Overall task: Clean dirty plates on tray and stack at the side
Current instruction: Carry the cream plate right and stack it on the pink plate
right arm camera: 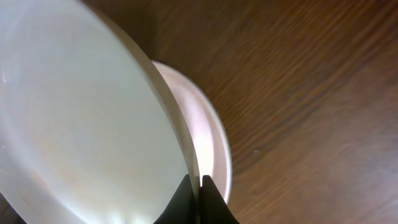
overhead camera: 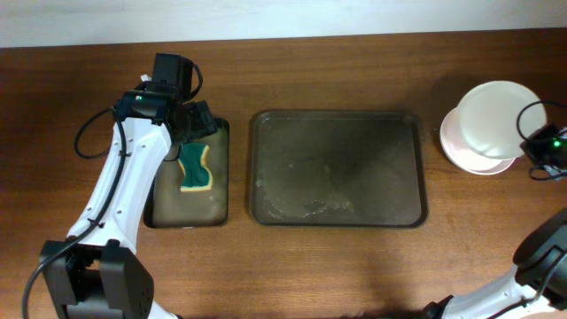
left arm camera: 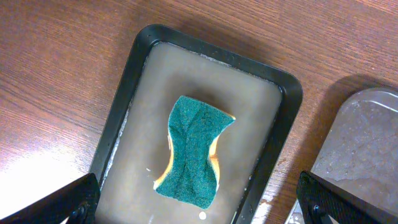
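The dark brown tray [overhead camera: 337, 168] lies mid-table with only wet streaks on it; its corner shows in the left wrist view [left arm camera: 367, 143]. My right gripper [right arm camera: 199, 186] is shut on the rim of a white plate [overhead camera: 494, 118], holding it tilted above the pink plate at the far right; in the right wrist view the held plate [right arm camera: 81, 118] stands over the pink one [right arm camera: 208, 143]. My left gripper [left arm camera: 199, 205] is open above a green and yellow sponge [left arm camera: 194, 149] that lies in the small black tray [left arm camera: 124, 118]. The sponge [overhead camera: 196, 167] is free of the fingers.
The small black tray [overhead camera: 213, 208] with cloudy water sits left of the brown tray. The right arm's cable and wrist [overhead camera: 545, 142] hang at the table's right edge. A pale wall runs along the back.
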`<state>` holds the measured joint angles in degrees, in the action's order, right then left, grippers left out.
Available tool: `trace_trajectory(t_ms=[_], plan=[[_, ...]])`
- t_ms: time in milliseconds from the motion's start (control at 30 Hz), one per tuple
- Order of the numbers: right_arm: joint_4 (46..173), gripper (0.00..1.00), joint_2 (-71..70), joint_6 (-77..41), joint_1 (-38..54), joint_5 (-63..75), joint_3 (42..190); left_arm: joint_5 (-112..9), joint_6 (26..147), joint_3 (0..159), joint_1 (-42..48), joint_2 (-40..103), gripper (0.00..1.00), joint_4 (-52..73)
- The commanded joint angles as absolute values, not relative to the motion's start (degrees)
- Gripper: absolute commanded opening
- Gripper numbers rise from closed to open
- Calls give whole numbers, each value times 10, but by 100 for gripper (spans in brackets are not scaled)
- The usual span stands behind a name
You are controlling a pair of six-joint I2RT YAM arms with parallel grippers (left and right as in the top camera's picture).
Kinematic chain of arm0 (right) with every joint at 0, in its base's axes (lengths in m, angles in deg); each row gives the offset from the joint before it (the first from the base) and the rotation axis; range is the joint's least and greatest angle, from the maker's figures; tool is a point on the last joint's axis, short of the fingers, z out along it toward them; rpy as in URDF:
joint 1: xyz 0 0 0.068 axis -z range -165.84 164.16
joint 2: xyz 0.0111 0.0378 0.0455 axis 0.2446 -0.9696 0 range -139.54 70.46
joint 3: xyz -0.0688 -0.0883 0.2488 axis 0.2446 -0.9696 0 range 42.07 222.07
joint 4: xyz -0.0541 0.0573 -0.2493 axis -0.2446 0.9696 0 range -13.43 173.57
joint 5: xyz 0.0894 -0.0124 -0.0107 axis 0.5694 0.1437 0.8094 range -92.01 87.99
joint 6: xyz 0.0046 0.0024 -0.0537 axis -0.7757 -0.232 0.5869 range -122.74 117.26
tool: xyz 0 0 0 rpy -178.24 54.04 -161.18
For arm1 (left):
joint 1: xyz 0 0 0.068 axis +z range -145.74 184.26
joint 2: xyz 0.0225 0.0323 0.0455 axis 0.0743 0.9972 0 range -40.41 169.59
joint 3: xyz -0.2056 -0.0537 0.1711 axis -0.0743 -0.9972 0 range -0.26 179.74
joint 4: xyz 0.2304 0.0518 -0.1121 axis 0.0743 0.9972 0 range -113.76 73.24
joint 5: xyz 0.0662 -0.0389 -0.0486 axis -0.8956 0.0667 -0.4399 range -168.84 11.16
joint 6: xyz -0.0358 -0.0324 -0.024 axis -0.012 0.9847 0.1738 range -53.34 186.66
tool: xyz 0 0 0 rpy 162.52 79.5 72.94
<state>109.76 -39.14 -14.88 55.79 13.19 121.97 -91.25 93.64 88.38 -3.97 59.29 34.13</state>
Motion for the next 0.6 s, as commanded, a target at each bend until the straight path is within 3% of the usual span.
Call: trace_trajectory(t_ms=[0,33,100,267,333,433,567], plan=[[1092,9,-408,-157,543,91,1213,-917,935,888,-38,591,99,342],[1091,13,-409,-157,540,93,1213,-917,935,888,-38,591,99,342],[1091,31,-409,-157,538,93,1213,-917,935,888,-38,591,99,342],[1110,35,-405,-157,538,94,1214,-917,935,888,-38,591,99,342],[1126,53,-392,-157,540,93,1215,-917,935,888,-38,591,99,342],[1160,72,-342,-157,547,93,1215,-917,935,888,-38,591,99,342],[1224,83,-243,-185,555,89,1215,-917,935,888,-38,591,100,342]])
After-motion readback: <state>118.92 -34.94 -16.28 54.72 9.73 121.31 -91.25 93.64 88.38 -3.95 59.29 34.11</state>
